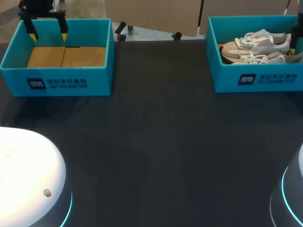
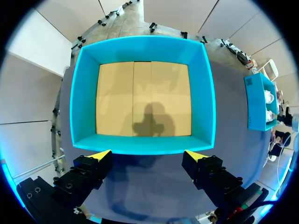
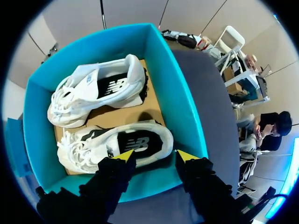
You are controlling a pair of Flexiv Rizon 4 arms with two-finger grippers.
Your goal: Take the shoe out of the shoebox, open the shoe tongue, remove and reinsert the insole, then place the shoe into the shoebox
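Your left gripper (image 1: 48,34) hangs spread over the empty box (image 1: 57,78). Your right gripper (image 3: 155,157), spread too, sits above the near shoe (image 3: 88,145) in the right box (image 3: 180,107). It is likely light and soft, so pinch its firmer heel collar.

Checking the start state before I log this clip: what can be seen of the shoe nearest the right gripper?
The shoe is a low white and cream sneaker with white laces. Its dark insole shows through the opening. It lies inside the teal shoebox on the brown cardboard floor, beside a second matching shoe, and both toes point the same way. The right gripper hangs open over its heel end, and neither finger clamps it.
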